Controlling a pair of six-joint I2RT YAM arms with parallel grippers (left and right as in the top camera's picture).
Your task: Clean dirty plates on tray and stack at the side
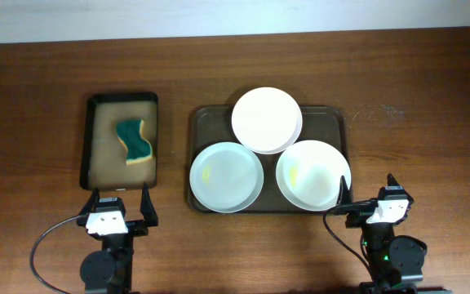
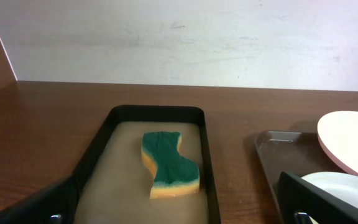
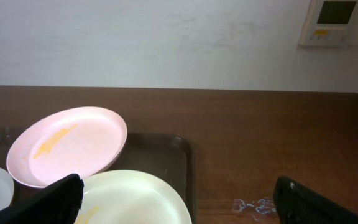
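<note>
Two white plates and a pale pink one lie on the dark brown tray (image 1: 206, 116). One plate (image 1: 266, 119) sits at the back, propped on the other two; it shows a yellow smear in the right wrist view (image 3: 67, 149). One plate (image 1: 226, 176) is front left, one (image 1: 313, 174) front right with a faint yellow smear. My left gripper (image 1: 120, 201) is open and empty at the near end of the black sponge tray. My right gripper (image 1: 369, 193) is open and empty at the front right corner of the brown tray.
A narrow black tray (image 1: 93, 139) left of the brown tray has a beige bottom and holds a green and yellow sponge (image 1: 135, 142), also in the left wrist view (image 2: 169, 165). A small wet patch (image 3: 253, 205) marks the table right of the brown tray.
</note>
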